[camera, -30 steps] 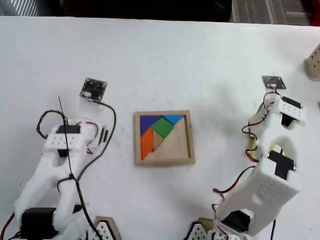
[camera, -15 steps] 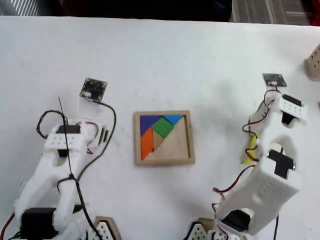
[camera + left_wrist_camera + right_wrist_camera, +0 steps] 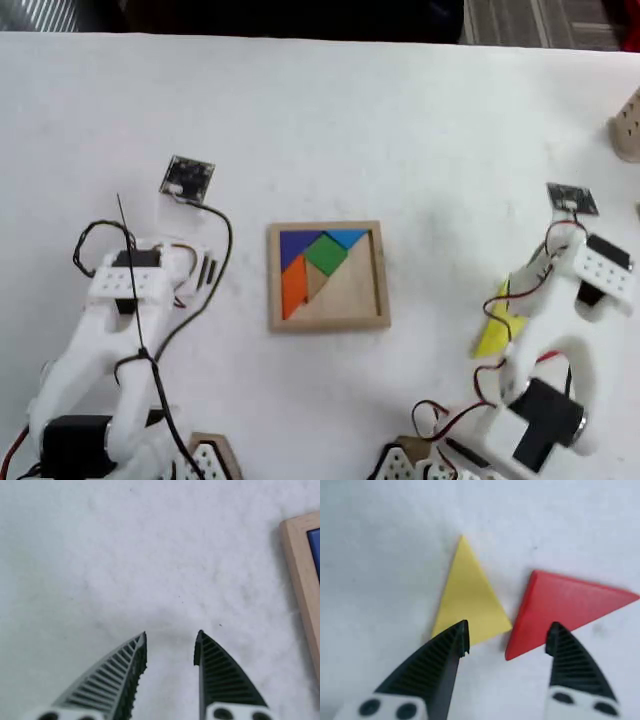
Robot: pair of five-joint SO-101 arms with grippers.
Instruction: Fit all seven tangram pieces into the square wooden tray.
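Yellow triangle (image 3: 497,325) shows at the tray's (image 3: 328,318) three o'clock now your right gripper (image 3: 509,627) pulls back, jaws wide over it and the red triangle (image 3: 565,605), ready to grasp.

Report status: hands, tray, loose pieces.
Left hand open over bare table beside tray. Right hand open above yellow triangle, red triangle close beside it. Tray part-filled, green piece and orange piece in.

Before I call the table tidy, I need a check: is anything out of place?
Yes: the yellow triangle and red triangle lie loose by the right gripper, outside the tray, which is only part filled.
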